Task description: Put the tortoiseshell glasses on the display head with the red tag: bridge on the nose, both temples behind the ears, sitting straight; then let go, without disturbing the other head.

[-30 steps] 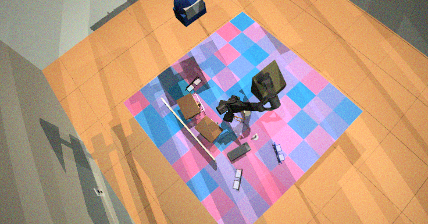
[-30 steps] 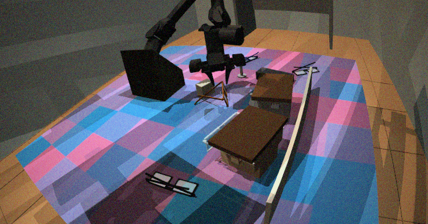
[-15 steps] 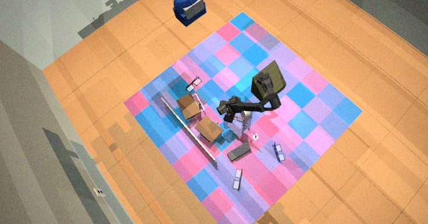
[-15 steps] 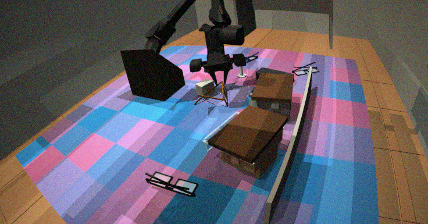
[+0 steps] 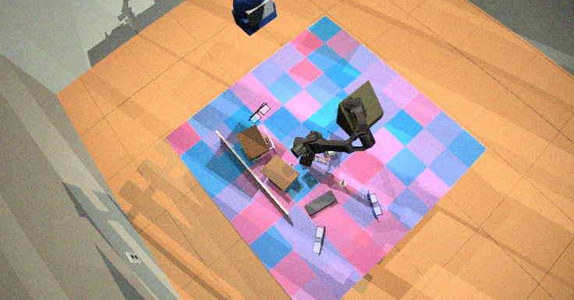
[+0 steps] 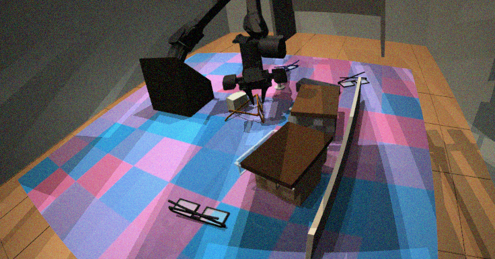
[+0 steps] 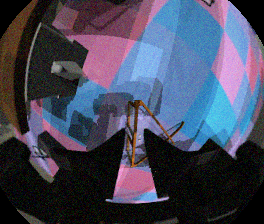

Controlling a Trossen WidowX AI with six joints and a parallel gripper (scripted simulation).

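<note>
Beneath the pincer [image 5: 307,160] [image 6: 257,102] [image 7: 133,131], close to the pale block [image 5: 331,153] [image 6: 237,100]: glasses [image 5: 322,160] [image 6: 243,112] [image 7: 153,118], thin-framed and brown-orange, temples unfolded. Probably light, fairly stiff at the rims, springier along the temples; likely to twist or slip under an off-centre squeeze. Best gripped at the bridge, gently, clear of the slender temples. In the wrist view, seen partly within the gap and partly off to one side. Pincer partway spread, clamped on nothing; contact with either fingertip impossible to confirm.
</note>
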